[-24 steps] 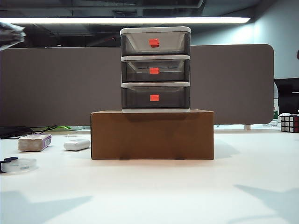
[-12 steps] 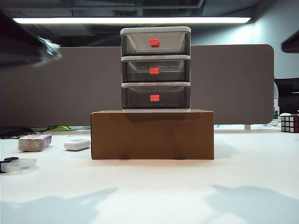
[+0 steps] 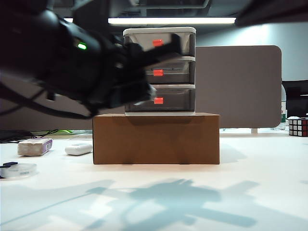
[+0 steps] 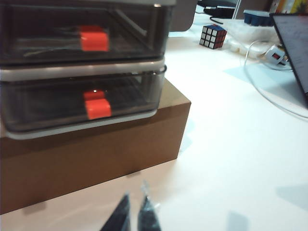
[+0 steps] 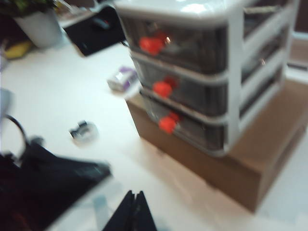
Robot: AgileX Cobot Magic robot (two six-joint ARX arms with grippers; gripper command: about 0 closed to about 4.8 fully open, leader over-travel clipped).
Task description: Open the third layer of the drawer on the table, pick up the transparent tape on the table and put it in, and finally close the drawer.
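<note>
At the far left of the table (image 3: 269,192) the transparent tape (image 3: 18,169) lies flat, untouched and well apart from both of my grippers. Behind it sit a greyish block with a purple label (image 3: 34,146) and a white rounded bar (image 3: 79,148).

My left gripper (image 4: 136,215) hangs low in front of the cardboard box (image 3: 156,138), fingers (image 4: 148,217) nearly together with only a thin slit between them, holding nothing and touching nothing. In the exterior view my left arm (image 3: 72,62) is a big dark blur across the left half, covering part of the drawer (image 3: 160,71). A second ago that arm was barely in the picture — only a sliver at the top left corner.

The drawer stands on the box; the third layer (image 4: 79,103) is pushed in, its red-orange handle (image 4: 97,106) just above my left fingertips in the wrist view.

My right gripper (image 5: 133,212) hovers over the table off the drawer's front corner, its fingers pressed together on nothing — the picture is blurred. The shadows on the table now pool in the middle; earlier they lay faint at the two bottom corners. At the far right a puzzle cube (image 3: 299,126) sits where it was.
</note>
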